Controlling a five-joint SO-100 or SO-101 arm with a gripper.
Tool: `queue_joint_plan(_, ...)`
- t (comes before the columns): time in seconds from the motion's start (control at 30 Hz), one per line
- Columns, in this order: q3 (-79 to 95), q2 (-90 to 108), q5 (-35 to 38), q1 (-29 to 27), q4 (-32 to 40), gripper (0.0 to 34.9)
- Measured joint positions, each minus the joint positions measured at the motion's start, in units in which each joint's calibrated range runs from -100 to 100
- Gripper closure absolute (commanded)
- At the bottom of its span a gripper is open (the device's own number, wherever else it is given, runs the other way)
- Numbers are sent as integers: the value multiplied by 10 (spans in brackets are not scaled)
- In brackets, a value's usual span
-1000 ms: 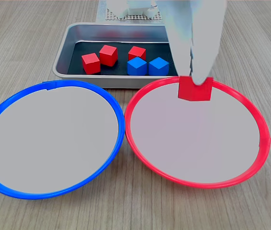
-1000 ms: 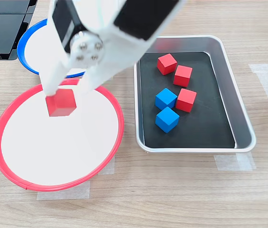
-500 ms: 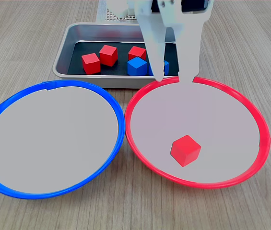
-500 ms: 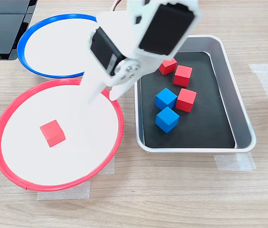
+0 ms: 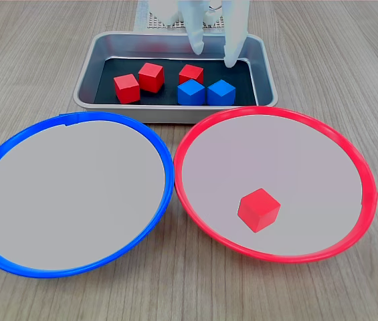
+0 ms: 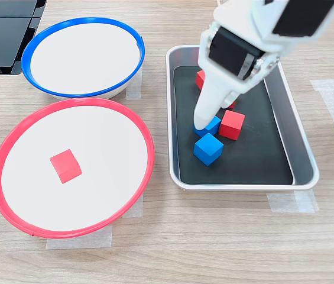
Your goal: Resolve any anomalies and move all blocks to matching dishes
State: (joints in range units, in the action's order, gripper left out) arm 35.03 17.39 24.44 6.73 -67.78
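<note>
**Gripper empty over the tray, next pick pending**

Gripper (image 5: 212, 55) hangs above the tray (image 5: 88, 63), jaws spread apart, nothing between them. In the first exterior view the two white fingers (image 5: 194, 30) point down over the tray's far half, tips well above the black liner. In the second exterior view the arm covers part of the blocks; one finger reaches down beside the upper blue block (image 6: 213, 125).

One red block (image 5: 259, 209) lies inside the red-rimmed dish (image 5: 359, 167), toward its near edge in the first exterior view. Blue-rimmed dish (image 5: 15, 140) holds nothing.

In the tray, first exterior view: three red blocks, (image 5: 127, 88), (image 5: 151, 77), (image 5: 191, 73), and two blue ones side by side, (image 5: 191, 92) and (image 5: 221, 92), near the front wall.

Judgement: one delivery done, five blocks left. The step in hand is the approach for the next pick. The blue pair sits close together, and the red one behind nearly touches the left blue, so the jaws need to come down astride a single cube, aligned with its free faces, without nudging its neighbours
</note>
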Motion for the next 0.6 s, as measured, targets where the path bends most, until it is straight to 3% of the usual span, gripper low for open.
queue_joint_plan(0.17,82,6,-4,26,76,201)
queue_joint_plan(0.6,103,-62,-5,41,165,218)
